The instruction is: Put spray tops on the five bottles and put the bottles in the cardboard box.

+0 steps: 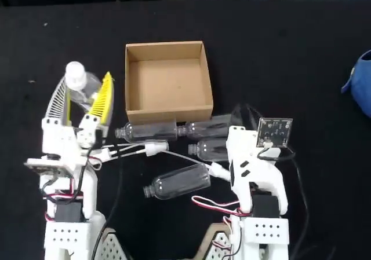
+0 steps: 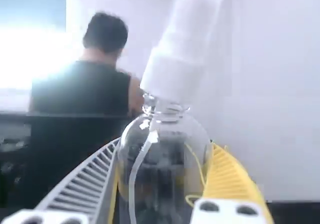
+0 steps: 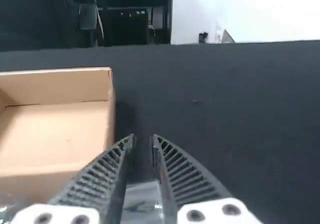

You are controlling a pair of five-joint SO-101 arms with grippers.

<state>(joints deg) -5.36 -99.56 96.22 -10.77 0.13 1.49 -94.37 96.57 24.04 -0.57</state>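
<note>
Capped bottle in the left gripper, ready for the box

The left gripper (image 1: pixel 84 92) is clamped with its white and yellow fingers around a clear plastic bottle (image 2: pixel 165 164) whose white spray top (image 2: pixel 180 49) looks slightly tilted, so I would check that it is seated, then lift over the nearest wall of the brown cardboard box (image 1: pixel 168 77) just beside it and lower the bottle onto the open floor. The right gripper (image 3: pixel 143 140) hangs near the box's front corner, its fingers a narrow gap apart and holding nothing. Four clear uncapped bottles (image 1: pixel 177 182) and several loose white spray tops (image 1: pixel 152 149) crowd the black table (image 1: pixel 290 51) in front of the box, so the freest path seems to be high and sideways
</note>
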